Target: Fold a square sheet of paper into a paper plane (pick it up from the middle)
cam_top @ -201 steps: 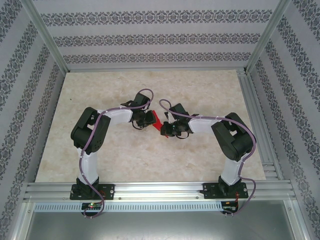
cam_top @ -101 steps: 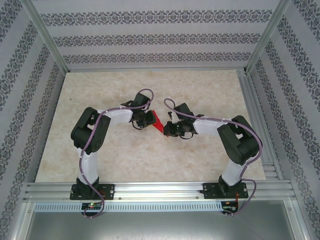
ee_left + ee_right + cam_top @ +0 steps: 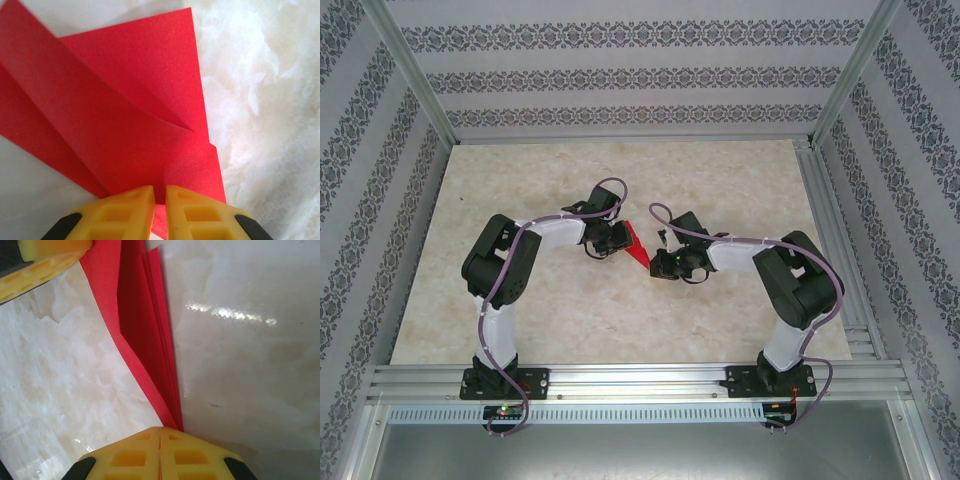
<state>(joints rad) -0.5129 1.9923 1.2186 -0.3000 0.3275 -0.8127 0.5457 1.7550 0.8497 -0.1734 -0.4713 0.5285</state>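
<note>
On the marbled counter point(image 3: 520, 300), about midway between its left and right edges, the 2 hands meet. The left hand point(image 3: 159, 192) presses down on the wide end of the red paper plane point(image 3: 125, 125). The right hand point(image 3: 160, 432) is pressed together, touching the plane's pointed tip. The plane's layered creases run between the hands.

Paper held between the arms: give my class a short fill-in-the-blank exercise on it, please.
1. The folded paper is ___ in colour.
2. The left gripper and the right gripper both have ___ fingers.
3. The number of grippers touching the paper is ___.

Missing words: red; yellow; two.
</note>
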